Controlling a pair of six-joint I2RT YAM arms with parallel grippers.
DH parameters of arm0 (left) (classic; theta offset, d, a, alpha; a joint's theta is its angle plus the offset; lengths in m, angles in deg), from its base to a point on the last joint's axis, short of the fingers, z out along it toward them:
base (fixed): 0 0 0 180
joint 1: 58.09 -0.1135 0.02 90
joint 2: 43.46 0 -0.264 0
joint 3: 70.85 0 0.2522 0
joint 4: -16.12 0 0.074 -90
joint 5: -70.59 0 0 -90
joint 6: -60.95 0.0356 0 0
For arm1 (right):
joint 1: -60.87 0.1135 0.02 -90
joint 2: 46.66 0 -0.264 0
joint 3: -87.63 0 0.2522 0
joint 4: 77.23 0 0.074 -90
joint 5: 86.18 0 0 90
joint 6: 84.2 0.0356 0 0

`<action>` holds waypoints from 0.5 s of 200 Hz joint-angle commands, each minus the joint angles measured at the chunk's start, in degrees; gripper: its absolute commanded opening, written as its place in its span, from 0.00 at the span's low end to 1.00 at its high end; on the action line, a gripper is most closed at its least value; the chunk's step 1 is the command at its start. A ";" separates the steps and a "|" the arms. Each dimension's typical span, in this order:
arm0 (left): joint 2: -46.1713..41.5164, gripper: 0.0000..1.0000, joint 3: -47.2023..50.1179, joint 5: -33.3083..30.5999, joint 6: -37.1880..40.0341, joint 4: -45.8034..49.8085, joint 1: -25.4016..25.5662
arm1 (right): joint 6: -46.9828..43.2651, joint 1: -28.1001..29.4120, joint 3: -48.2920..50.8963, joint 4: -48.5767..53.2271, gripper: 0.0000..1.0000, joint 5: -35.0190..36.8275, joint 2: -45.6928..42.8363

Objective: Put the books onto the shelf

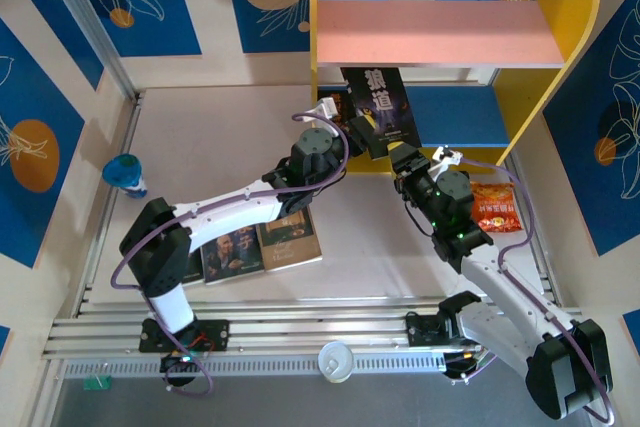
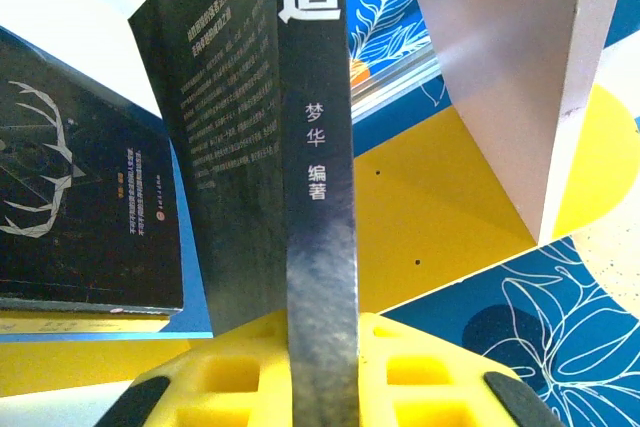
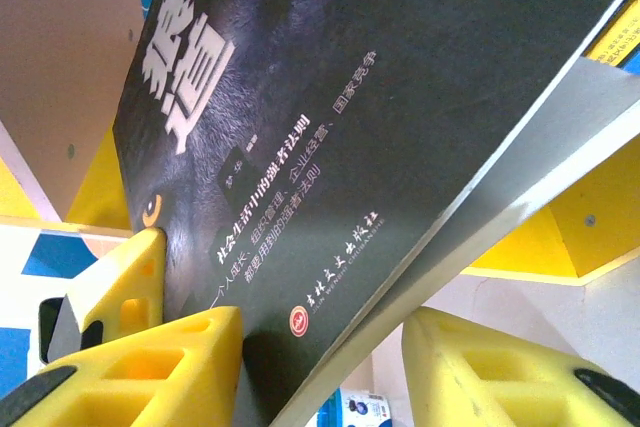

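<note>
L gripper (image 2: pixel 322 372) pinches wolf book (image 1: pixel 378 102) by spine, at shelf (image 1: pixel 440 32) lower tier. R gripper (image 3: pixel 320 342) straddles it, jaws apart (one pad (image 3: pixel 150 262) on cover).

High over the near edge of the desk (image 1: pixel 230 137), we look down toward the shelf (image 1: pixel 440 32) at the far edge; both wrist cameras sit tight against the wolf-face book (image 3: pixel 350 147), which the overhead view shares.
</note>
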 commanded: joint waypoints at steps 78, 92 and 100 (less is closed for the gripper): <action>0.27 0.00 1.15 0.96 -2.55 -9.46 0.24 | -0.74 0.41 -1.27 -3.08 0.24 2.18 2.37; 0.43 0.00 1.13 1.12 -2.64 -9.47 0.22 | -1.26 0.34 -1.44 -3.08 0.19 2.08 2.14; 0.56 0.00 1.05 1.28 -2.68 -9.46 0.22 | -1.58 0.37 -1.43 -3.07 0.17 2.01 2.02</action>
